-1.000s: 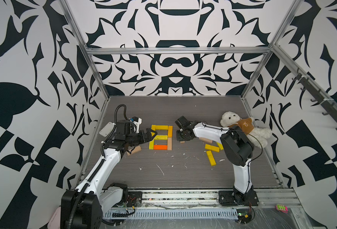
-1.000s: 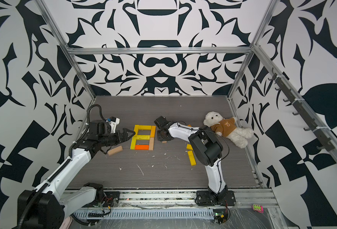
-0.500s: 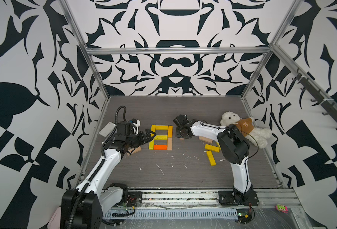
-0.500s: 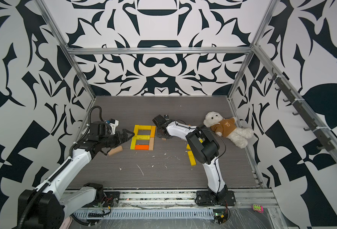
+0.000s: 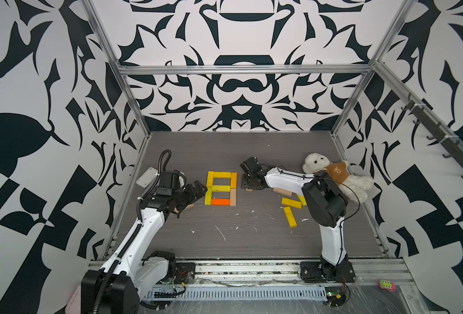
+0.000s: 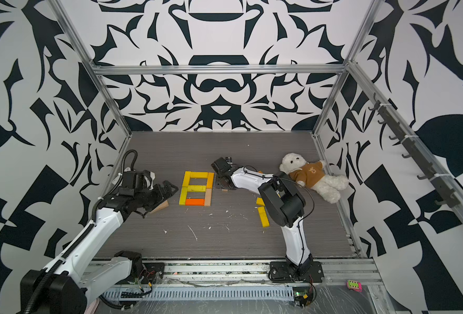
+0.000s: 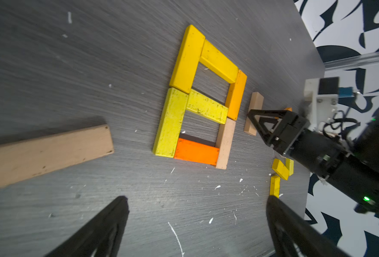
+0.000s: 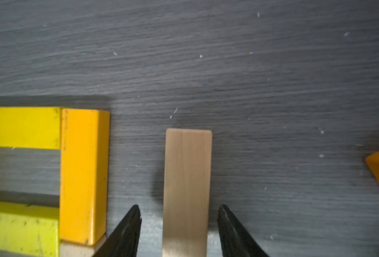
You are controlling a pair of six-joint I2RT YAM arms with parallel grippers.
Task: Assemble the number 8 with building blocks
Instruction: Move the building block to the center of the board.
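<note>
Tan block (image 8: 186, 189) flat inside parted right pincer (image 8: 179, 208), arm outstretched; left pincer (image 7: 196, 200) agape.

Your yellow planks (image 7: 170, 122) carry scuffed, speckled paint; the orange plank (image 7: 196, 153) looks smoother, satin. The tan plank (image 8: 186, 189) is bare, fine-grained wood. Your surface (image 8: 206, 55) is matt grey woodgrain with white flecks. At 2 o'clock, the teddy bear (image 5: 333, 174) is fluffy plush in a brown cloth top.

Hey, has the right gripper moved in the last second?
Yes, slightly. Judged against the block eight, the right gripper has shifted toward the back wall, and its jaws now stand open on either side of the tan block.
</note>
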